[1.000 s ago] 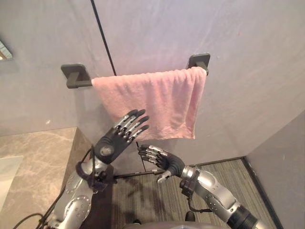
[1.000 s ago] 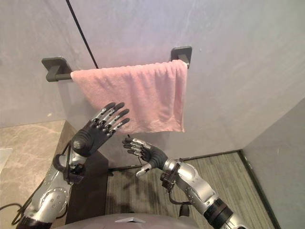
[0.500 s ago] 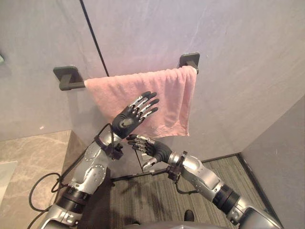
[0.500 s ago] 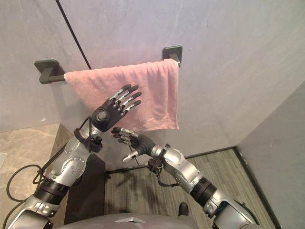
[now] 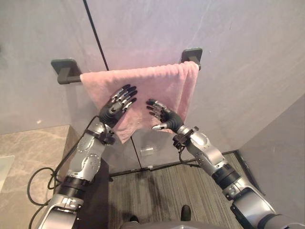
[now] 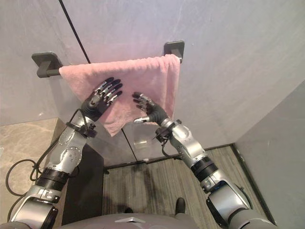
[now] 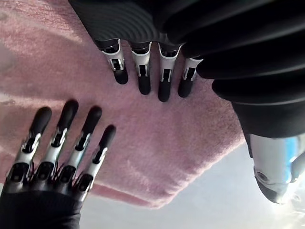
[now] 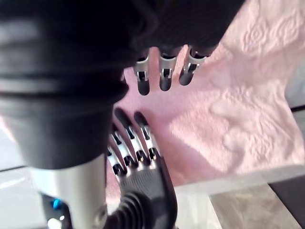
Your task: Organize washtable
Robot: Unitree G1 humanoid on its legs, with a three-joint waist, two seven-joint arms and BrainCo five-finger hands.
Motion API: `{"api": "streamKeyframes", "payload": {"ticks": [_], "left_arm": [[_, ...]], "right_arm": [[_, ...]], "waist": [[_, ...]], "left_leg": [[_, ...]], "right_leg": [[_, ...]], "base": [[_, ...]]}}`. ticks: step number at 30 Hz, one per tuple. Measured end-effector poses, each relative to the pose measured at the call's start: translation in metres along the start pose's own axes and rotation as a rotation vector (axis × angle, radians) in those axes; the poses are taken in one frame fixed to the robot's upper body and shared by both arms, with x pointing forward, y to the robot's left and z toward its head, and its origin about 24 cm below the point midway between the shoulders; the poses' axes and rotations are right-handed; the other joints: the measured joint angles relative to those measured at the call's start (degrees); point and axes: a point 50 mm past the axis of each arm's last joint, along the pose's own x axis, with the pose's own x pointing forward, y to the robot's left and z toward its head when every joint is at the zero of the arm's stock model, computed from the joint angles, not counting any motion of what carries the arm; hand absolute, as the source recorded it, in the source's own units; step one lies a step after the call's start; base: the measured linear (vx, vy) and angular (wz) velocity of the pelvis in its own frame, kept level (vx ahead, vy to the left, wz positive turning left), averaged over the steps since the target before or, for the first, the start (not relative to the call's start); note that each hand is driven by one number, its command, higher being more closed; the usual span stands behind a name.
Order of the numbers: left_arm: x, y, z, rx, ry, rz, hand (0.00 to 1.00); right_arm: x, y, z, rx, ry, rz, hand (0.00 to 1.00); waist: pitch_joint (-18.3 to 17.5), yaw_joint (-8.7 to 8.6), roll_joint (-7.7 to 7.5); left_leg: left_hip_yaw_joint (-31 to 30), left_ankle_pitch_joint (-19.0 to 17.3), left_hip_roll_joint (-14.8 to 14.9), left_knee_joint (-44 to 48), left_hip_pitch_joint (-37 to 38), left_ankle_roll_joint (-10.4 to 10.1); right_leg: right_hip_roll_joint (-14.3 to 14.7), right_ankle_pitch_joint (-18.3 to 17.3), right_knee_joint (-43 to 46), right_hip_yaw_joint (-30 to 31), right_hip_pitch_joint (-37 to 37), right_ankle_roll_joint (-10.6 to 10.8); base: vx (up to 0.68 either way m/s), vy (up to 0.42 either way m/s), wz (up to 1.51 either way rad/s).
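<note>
A pink towel [image 5: 147, 86] hangs over a dark wall bar [image 5: 66, 78] between two dark mounts. Its lower edge slants, with the left corner [image 5: 121, 137] hanging lowest. My left hand [image 5: 116, 107] is raised against the towel's left half, fingers straight and spread. My right hand [image 5: 163, 116] is up in front of the towel's right half, fingers straight, thumb out. In the left wrist view the left hand's fingers [image 7: 144, 71] point at the pink cloth [image 7: 157, 143], with the right hand [image 7: 57, 152] beside them. Neither hand grips the cloth.
A marble countertop [image 5: 28, 152] lies at the lower left, with a dark cabinet side [image 5: 97, 195] below it. Grey wall panels with a dark vertical seam [image 5: 95, 33] stand behind the bar. A small clear fitting [image 5: 147, 150] sits on the wall under the towel. Striped grey floor [image 5: 167, 191] lies below.
My right hand has risen from below the towel's edge onto its front. The towel's lower edge now slants. The camera has shifted slightly.
</note>
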Motion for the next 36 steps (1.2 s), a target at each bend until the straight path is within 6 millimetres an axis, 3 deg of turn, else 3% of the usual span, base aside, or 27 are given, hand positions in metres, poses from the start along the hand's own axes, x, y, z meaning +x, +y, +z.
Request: {"api": "streamKeyframes", "payload": {"ticks": [6, 9, 12, 19, 22, 24, 31, 36], "left_arm": [[-0.009, 0.016, 0.011, 0.007, -0.055, 0.091, 0.00], [-0.024, 0.025, 0.008, -0.016, -0.081, 0.164, 0.00], [-0.039, 0.030, 0.002, -0.013, -0.059, 0.216, 0.00], [-0.094, 0.031, -0.035, -0.061, 0.052, 0.377, 0.00], [-0.119, 0.029, -0.055, -0.121, 0.105, 0.454, 0.00], [-0.148, 0.032, -0.079, -0.166, 0.196, 0.572, 0.00], [-0.199, 0.022, -0.122, -0.240, 0.417, 0.714, 0.00], [-0.242, 0.009, -0.156, -0.273, 0.637, 0.840, 0.00]], "right_arm": [[-0.011, -0.031, 0.016, 0.011, -0.073, -0.147, 0.00], [-0.027, -0.049, 0.014, 0.029, -0.082, -0.243, 0.00], [-0.048, -0.063, 0.005, 0.051, -0.067, -0.337, 0.00], [-0.119, -0.090, -0.027, 0.099, 0.002, -0.590, 0.00], [-0.144, -0.089, -0.044, 0.141, 0.042, -0.667, 0.00], [-0.166, -0.086, -0.063, 0.187, 0.094, -0.745, 0.00], [-0.201, -0.072, -0.097, 0.270, 0.205, -0.849, 0.00], [-0.236, -0.051, -0.147, 0.345, 0.458, -0.900, 0.00]], "waist": [[0.45, 0.05, -0.21], [0.69, 0.13, -0.34], [0.75, 0.21, -0.33], [1.64, 0.01, -0.09], [1.87, -0.07, 0.23], [1.93, -0.25, 0.33], [1.90, -0.31, 0.30], [1.78, -0.38, 0.11]], "left_leg": [[0.05, 0.00, 0.00, -0.03, 0.00, 0.00], [0.05, -0.01, 0.00, -0.10, 0.00, 0.01], [0.05, -0.01, 0.00, -0.23, -0.04, 0.01], [0.01, -0.06, -0.06, -0.58, 0.03, 0.05], [-0.01, 0.02, -0.07, -1.00, 0.07, 0.04], [-0.02, 0.15, -0.06, -1.28, 0.09, -0.07], [-0.06, 0.29, -0.20, -1.90, 0.31, -0.03], [-0.02, 0.27, -0.23, -1.91, 0.84, -0.02]], "right_leg": [[0.00, 0.01, -0.02, 0.09, -0.02, 0.00], [0.00, 0.01, -0.07, 0.10, -0.05, 0.00], [0.00, 0.00, -0.05, 0.10, -0.15, 0.00], [-0.01, -0.03, -0.20, -0.02, -0.25, 0.04], [0.03, -0.12, -0.29, -0.08, -0.44, 0.11], [0.06, -0.25, -0.27, -0.15, -0.63, 0.25], [-0.01, -0.49, -0.18, -0.30, -0.68, 0.53], [-0.02, -0.70, -0.14, -0.27, -0.20, 0.67]], "base": [[0.00, 0.000, 0.00], [0.00, 0.000, 0.00], [0.00, 0.000, 0.00], [0.00, 0.000, 0.00], [0.00, 0.000, 0.00], [0.00, 0.000, 0.00], [0.00, 0.000, 0.00], [0.00, 0.000, 0.00]]}}
